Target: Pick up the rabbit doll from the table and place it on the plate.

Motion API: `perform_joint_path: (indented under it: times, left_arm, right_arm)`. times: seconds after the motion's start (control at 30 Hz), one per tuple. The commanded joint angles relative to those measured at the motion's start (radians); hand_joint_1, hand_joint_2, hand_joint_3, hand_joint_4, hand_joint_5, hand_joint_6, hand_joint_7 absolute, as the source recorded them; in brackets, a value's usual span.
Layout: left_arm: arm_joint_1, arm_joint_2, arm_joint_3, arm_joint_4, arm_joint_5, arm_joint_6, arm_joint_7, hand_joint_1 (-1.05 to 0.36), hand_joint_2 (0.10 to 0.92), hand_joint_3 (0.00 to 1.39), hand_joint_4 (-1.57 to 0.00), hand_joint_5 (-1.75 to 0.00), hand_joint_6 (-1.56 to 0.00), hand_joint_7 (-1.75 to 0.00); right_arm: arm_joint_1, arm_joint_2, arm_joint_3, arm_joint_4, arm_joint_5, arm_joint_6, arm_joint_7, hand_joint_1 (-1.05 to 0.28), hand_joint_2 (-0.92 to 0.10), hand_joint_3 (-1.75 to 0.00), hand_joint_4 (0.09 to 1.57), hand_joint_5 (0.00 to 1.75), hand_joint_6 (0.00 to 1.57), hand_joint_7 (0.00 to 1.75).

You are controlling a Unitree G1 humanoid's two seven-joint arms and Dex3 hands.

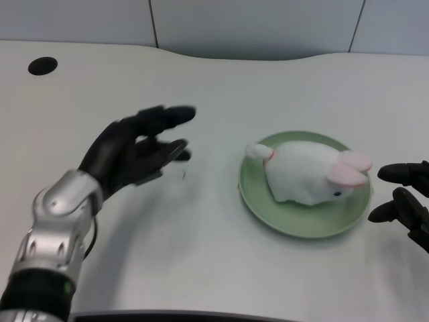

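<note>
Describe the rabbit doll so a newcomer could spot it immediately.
On the white table, look right of centre for the round green plate. The rabbit doll lies on it, between the open left hand and the right hand. It is the only soft white thing, with pink ears and a small tail.

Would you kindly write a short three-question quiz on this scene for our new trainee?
1. True or false: the rabbit doll lies on the green plate.
2. What does the left hand hold?
A. the doll
B. nothing
C. the plate
3. Fill in: the dark round hole in the white table lies at the picture's far ____ corner.

Key: 1 true; 2 B; 3 left.
</note>
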Motion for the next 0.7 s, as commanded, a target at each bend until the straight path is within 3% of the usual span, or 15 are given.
perform_joint_path:
  times: [0.03,0.17,0.3,0.37,0.43,0.5,0.7]
  left_arm:
    - [0.064,0.038,0.014,-0.073,-0.001,0.045,0.020,-0.57,0.921,0.46,-0.28,-1.65,-0.44,-0.79]
    - [0.128,0.051,0.030,-0.118,-0.016,0.088,0.027,-0.54,0.921,0.46,-0.29,-1.72,-0.36,-1.12]
    - [0.136,0.050,0.031,-0.136,-0.016,0.103,0.028,-0.54,0.921,0.47,-0.28,-1.73,-0.34,-1.18]
    - [0.215,0.069,0.034,-0.173,-0.031,0.152,-0.004,-0.52,0.921,0.49,-0.40,-1.74,-0.41,-1.33]
    - [0.255,0.085,0.030,-0.191,-0.041,0.183,-0.032,-0.51,0.921,0.52,-0.48,-1.75,-0.45,-1.47]
    - [0.261,0.091,0.024,-0.191,-0.042,0.204,-0.041,-0.51,0.921,0.51,-0.52,-1.75,-0.47,-1.51]
    - [0.258,0.096,0.009,-0.209,-0.039,0.322,-0.038,-0.54,0.921,0.50,-0.60,-1.75,-0.50,-1.54]
  right_arm:
    - [-0.004,-0.013,-0.002,0.006,-0.015,-0.016,-0.009,-0.31,-0.92,-0.53,0.20,1.53,0.25,1.15]
    - [-0.003,-0.012,-0.001,0.001,-0.026,-0.019,-0.013,-0.31,-0.92,-0.53,0.20,1.52,0.25,1.15]
    - [-0.003,-0.012,0.000,0.002,-0.025,-0.020,-0.014,-0.31,-0.92,-0.53,0.20,1.52,0.25,1.14]
    - [-0.011,-0.014,-0.003,0.011,-0.019,-0.015,-0.010,-0.30,-0.92,-0.53,0.20,1.52,0.25,1.14]
    - [-0.019,-0.018,-0.004,0.024,-0.019,-0.023,-0.001,-0.30,-0.92,-0.53,0.20,1.52,0.25,1.13]
    - [-0.028,-0.020,-0.008,0.043,-0.016,-0.033,0.006,-0.30,-0.92,-0.54,0.20,1.52,0.25,1.13]
    - [-0.060,-0.030,-0.016,0.094,-0.024,-0.051,0.004,-0.30,-0.92,-0.54,0.21,1.52,0.26,1.13]
